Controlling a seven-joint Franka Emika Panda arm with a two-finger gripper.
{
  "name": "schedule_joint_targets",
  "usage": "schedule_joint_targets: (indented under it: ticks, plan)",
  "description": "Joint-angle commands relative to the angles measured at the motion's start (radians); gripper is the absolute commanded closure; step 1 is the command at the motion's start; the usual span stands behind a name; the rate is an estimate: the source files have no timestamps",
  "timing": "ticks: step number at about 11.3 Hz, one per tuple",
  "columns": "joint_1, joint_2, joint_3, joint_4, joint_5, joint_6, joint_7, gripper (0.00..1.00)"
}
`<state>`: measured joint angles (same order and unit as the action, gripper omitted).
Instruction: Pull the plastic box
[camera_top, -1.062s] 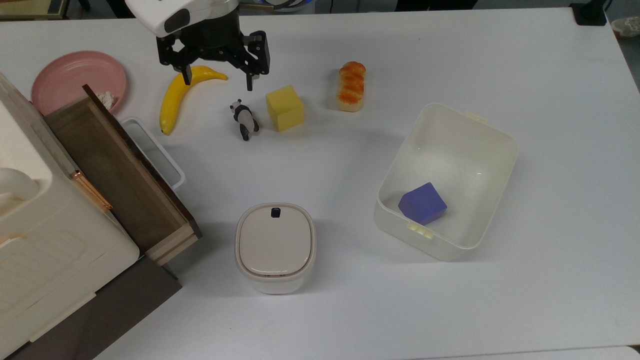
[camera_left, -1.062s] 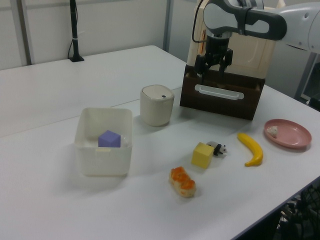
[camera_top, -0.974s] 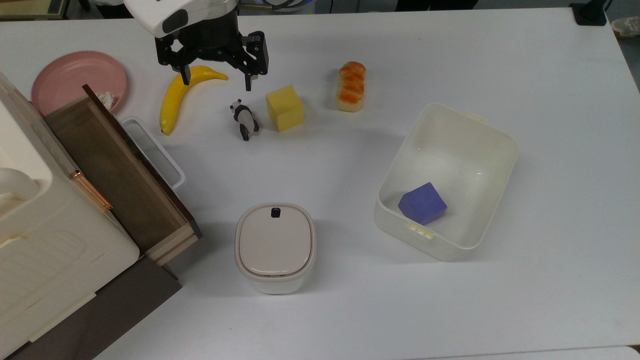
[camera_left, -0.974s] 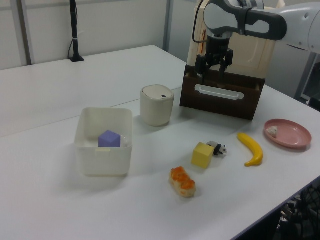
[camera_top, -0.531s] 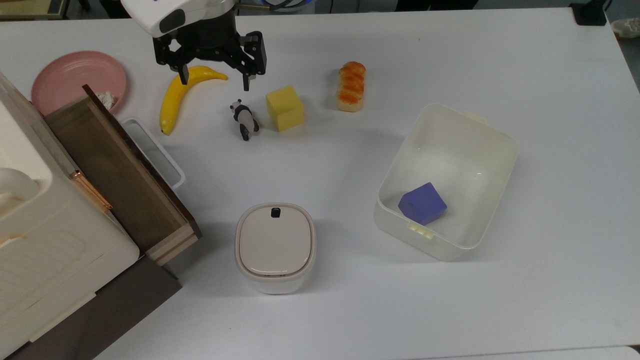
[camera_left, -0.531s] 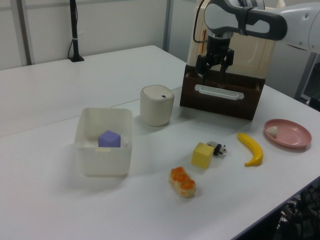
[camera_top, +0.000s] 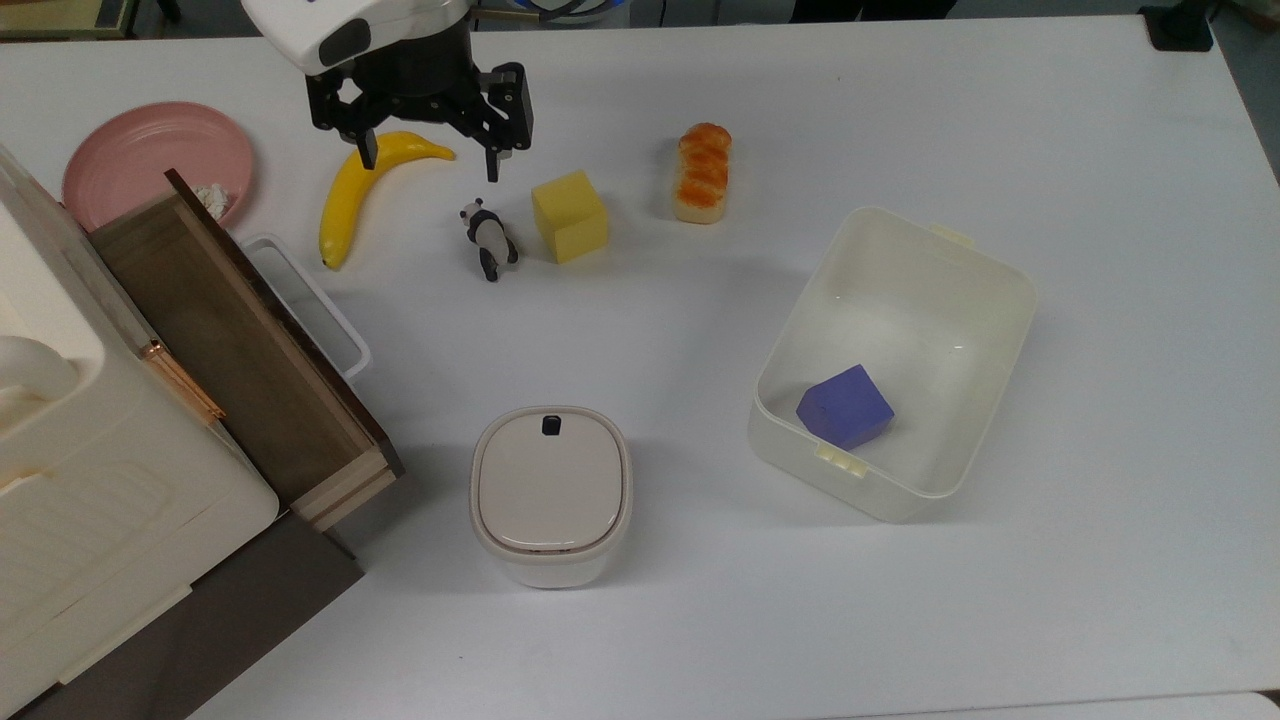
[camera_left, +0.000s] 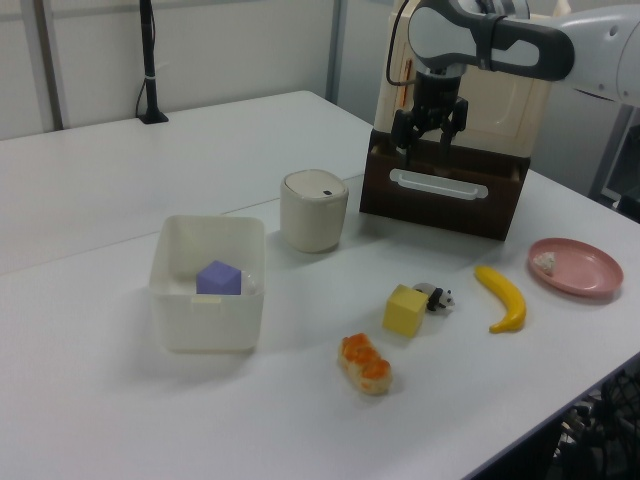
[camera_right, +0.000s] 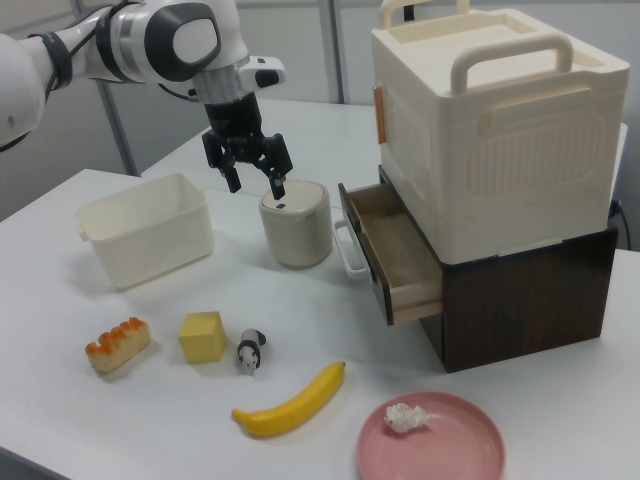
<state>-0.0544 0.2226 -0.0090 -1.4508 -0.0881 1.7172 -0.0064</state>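
One box: the box (camera_top: 985, 300) sits on the table (camera_top: 1100, 600) toward the top view's right, open-topped, well apart from the gripper.
Contents: a purple block (camera_top: 845, 405) lies inside, near the clip-tab rim; little else in it.
Gripper: the gripper (camera_top: 430, 165) hangs raised above the banana (camera_top: 345, 205) and panda (camera_top: 488, 240), fingers spread wide, holding nothing.
Weight: probably light, thin-walled plastic with one small block; it should slide easily on the smooth table.
Stiffness: walls likely flex a bit under a pinch, but the rolled rim looks firm.
Slip: glossy plastic, so a weak pinch may slide off.
Hold: best to straddle one wall at the rim, one finger inside and one outside, near the middle of a side so the box does not swivel when drawn.
Neighbours: the canister (camera_top: 550, 495) stands nearest, in the top view's lower middle.
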Motion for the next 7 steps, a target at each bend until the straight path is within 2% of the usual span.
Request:
schedule_joint_targets:
  ticks: [1,7]
  plan:
    - [0.001,-0.02,-0.002,-0.028,-0.004,0.016,0.017,0.0]
    - [0.01,-0.019,0.0,-0.028,0.001,0.015,0.016,0.0]
